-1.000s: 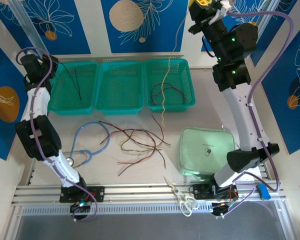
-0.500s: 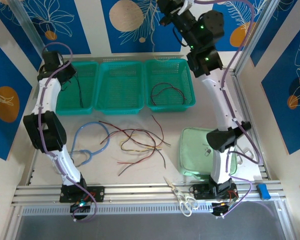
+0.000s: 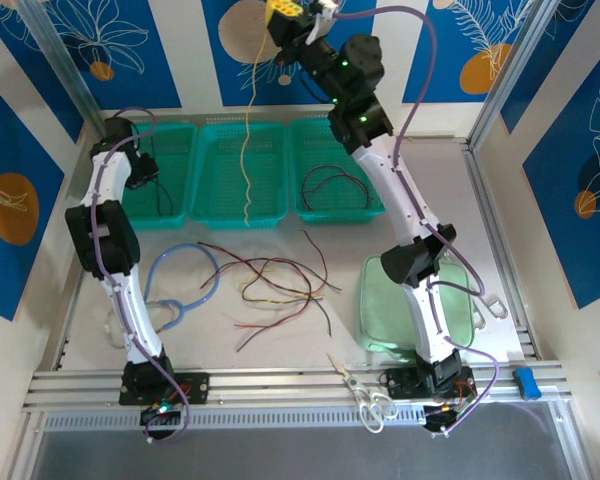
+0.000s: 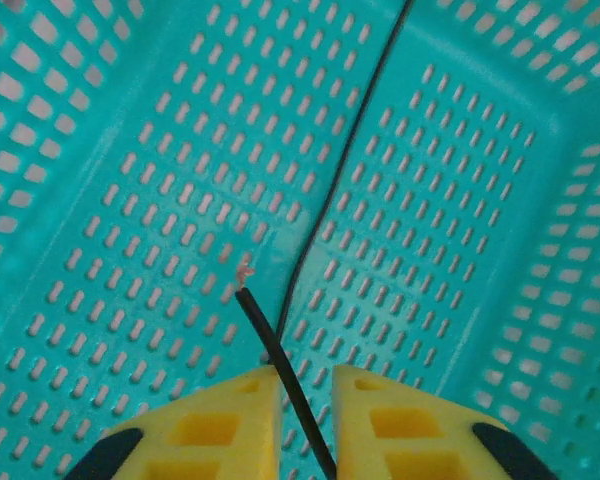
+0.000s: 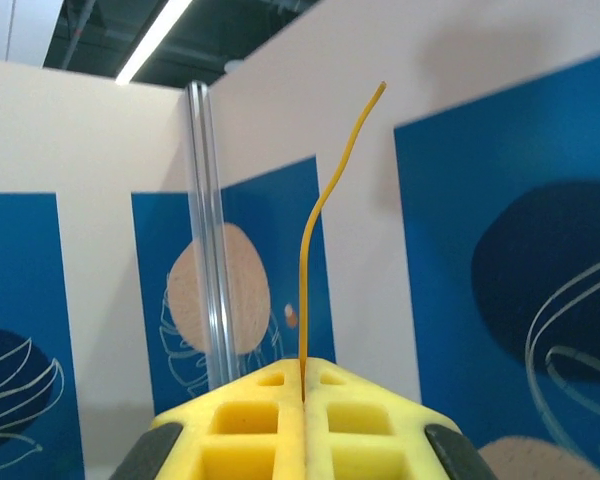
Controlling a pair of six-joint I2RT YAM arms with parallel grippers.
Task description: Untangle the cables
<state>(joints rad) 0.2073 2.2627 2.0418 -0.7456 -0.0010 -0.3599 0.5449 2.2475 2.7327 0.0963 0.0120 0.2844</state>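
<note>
Near desk edge: scissors, lying apart from the work. Mid-desk: the loose cables lie crossed, red, black and yellow strands overlapping.

Far edge, left basket: left hand narrowly parted, black cable running between the fingers, apparently unpinched.

High above the middle basket: right hand clamped on the yellow cable, whose tip hangs near the front rim.

Recommendation: carry it farther in and lower before releasing, so it coils inside.

Black cable between fingers, over basket
</note>
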